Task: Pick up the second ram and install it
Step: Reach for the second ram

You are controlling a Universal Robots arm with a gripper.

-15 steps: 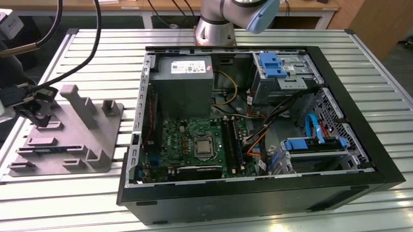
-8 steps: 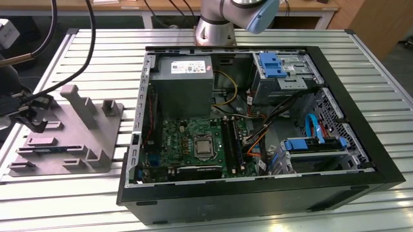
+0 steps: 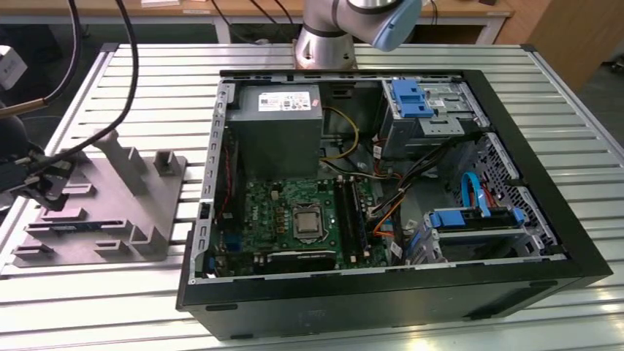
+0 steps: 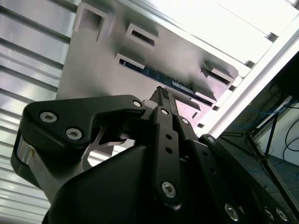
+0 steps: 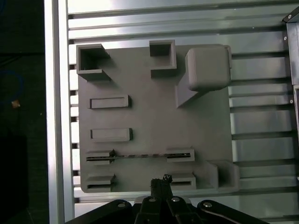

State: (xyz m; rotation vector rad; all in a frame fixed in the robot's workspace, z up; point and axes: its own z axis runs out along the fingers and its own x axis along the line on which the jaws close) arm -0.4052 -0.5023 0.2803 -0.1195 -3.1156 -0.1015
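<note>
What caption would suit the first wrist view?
Gripper poised near a memory stick slotted in a grey holder.

A flat grey plastic fixture plate with raised brackets lies on the slatted aluminium tabletop. The slim dark memory stick stands on edge between two slotted brackets. The black gripper, fingertips pressed together, hovers just beside it at the plate's edge.

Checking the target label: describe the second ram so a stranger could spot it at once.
On the exterior view's left of the computer case lies a grey fixture plate on the slatted table. The second ram is the slim dark strip standing on edge between two slotted holders, the only board on that plate.
</note>
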